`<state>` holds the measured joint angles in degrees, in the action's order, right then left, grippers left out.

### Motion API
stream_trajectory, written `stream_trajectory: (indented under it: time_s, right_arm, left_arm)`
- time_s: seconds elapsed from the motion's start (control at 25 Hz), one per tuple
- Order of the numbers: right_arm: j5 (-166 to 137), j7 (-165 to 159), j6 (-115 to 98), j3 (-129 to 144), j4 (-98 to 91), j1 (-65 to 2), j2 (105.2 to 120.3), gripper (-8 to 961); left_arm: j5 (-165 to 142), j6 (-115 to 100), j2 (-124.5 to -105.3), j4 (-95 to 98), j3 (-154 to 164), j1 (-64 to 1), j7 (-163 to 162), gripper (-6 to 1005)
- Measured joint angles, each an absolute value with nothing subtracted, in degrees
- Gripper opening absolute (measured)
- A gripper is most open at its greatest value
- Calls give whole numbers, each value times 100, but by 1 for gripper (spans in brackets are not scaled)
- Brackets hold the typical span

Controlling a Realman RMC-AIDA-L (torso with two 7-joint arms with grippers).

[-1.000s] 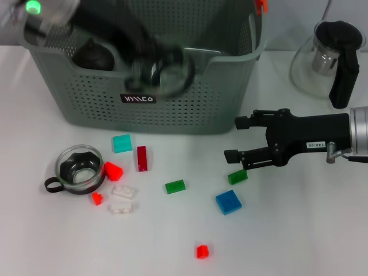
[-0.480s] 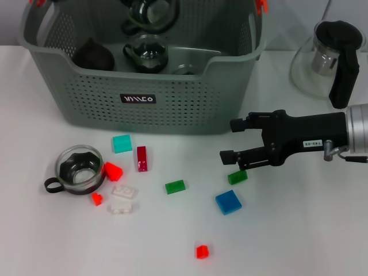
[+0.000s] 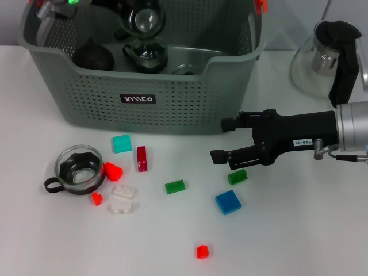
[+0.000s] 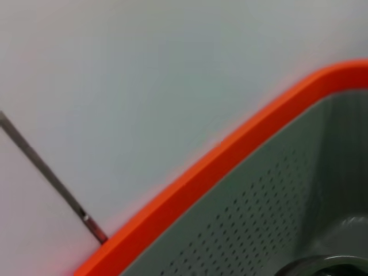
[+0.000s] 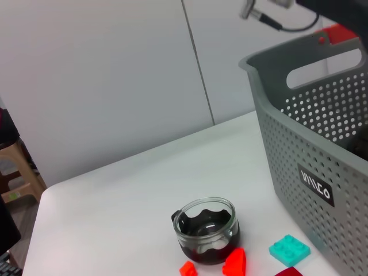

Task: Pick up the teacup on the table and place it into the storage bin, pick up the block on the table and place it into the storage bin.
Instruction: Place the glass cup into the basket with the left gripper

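Right hand (image 3: 220,140) hovers wide open and empty over the white tabletop (image 3: 299,230). We'd drop it straight onto the green block (image 3: 237,176) just below and behind its fingertips, closing across the flat sides. Blocks are small, hard, studded plastic. The glass teacup (image 3: 80,168), smooth with a dark handle, sits well ahead of it. The perforated grey-green storage bin (image 3: 144,98) stands beside the hand. Left hand (image 3: 54,7) is over the bin's far corner; it is nearly closed.
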<state>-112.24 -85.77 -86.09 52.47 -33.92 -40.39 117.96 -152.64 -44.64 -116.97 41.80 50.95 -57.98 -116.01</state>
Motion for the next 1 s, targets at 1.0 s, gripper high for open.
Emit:
stream_trajectory:
  time_s: [1.0]
  right_arm:
    - [-11222,-8560,-8611,5247,-3393,-4061,11865,945]
  left_arm:
    - [-15896,-3303,-12302,3631,5542,-5676,-11549,67]
